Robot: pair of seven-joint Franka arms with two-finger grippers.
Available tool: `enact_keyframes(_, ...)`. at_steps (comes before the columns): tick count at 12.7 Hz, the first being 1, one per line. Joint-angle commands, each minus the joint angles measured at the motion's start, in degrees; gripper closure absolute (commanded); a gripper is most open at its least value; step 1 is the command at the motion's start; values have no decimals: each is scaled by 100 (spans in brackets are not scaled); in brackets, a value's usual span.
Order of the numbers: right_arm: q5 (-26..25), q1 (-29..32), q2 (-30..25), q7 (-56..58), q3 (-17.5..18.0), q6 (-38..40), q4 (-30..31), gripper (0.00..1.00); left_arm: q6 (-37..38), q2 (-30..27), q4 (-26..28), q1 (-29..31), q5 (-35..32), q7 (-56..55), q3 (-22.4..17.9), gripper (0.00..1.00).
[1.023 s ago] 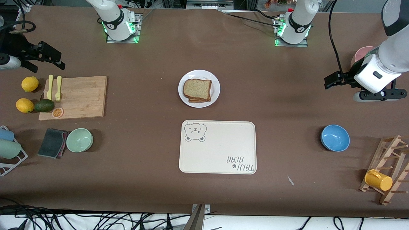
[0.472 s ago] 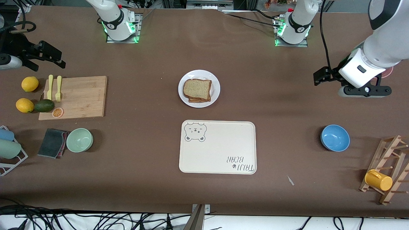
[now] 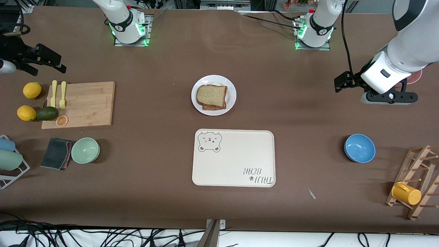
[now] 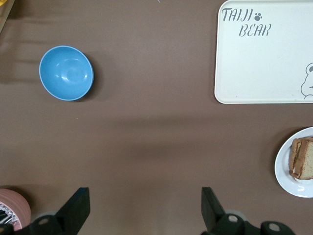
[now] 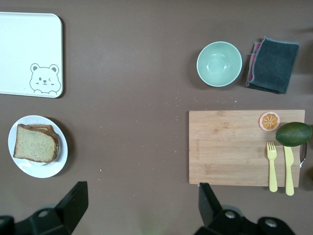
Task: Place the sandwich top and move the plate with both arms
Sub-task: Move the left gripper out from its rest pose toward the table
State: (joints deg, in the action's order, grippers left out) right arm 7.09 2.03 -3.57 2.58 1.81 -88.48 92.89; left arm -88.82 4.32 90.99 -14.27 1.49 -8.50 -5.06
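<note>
The sandwich top [image 3: 211,94] lies on a stack of bread slices on the plate [image 3: 230,90], with its crust edges roughly aligned to the slices beneath. The plate rests on the brown surface [image 3: 164,103] midway between the two arm ends and farther from the front camera than the cream bear-print tray [image 3: 240,161], with a strip of bare surface between them.

The left pincer [image 4: 144,208] hangs above bare surface toward the left arm's end, with its fingers [image 4: 78,205] spread wide and nothing between them. In the left wrist view the blue bowl [image 4: 66,73], one corner of the tray and part of the plate are visible. A pink cup [image 4: 13,209] sits just beside the pincer at the frame edge.

The right pincer [image 5: 142,205] hangs above the surface toward the right arm's end, its fingers likewise wide apart and holding nothing. The right wrist view shows the wooden cutting board [image 5: 230,147], which carries a yellow fork [image 5: 272,165], a yellow knife [image 5: 288,169] and an orange slice [image 5: 269,121]. An avocado [image 5: 293,133] sits at the board's edge. The green bowl [image 5: 219,63] and a folded dark cloth [image 5: 273,64] lie just beside each other, nearer the front camera than the board.
</note>
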Motion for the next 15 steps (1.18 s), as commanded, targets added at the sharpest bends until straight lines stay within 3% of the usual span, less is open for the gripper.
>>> enact_keyframes(1, 152, 60, 75, 85, 13, 50, -96, 0, 75, -27, -116, 47, 10, -12, -21, 0)
enact_keyframes(7, 152, 60, 84, 85, 13, 24, -96, 0, 620, -115, -116, 47, -8, 32, 22, 0)
enact_keyframes(15, 152, 69, 93, 85, 13, 6, -96, 0, 559, -45, -468, 29, -482, -12, 190, 0)
